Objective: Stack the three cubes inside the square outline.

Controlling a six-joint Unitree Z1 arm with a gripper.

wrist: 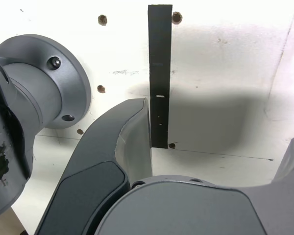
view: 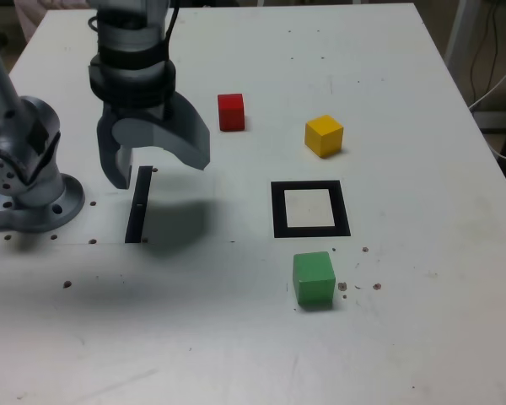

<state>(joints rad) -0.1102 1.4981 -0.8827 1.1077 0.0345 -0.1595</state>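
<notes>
Gripper spread wide and empty over the thin black strip, cubes unstacked.

The gripper (view: 156, 169) hangs pointing down at the exterior view's left, just beside the arm's base (view: 34, 202), with its two jaws spread wide and nothing between them. It sits above the far end of the thin black strip (view: 138, 205); neither fingertip touches the strip or the table (view: 422, 337). The square outline (view: 310, 208) lies right of the strip, its white centre bare. The red cube (view: 231, 111) stands far of the outline and to its left, the yellow cube (view: 324, 136) just far of it, and the green cube (view: 313, 278) just near of it, all three apart from one another and from the gripper.
</notes>
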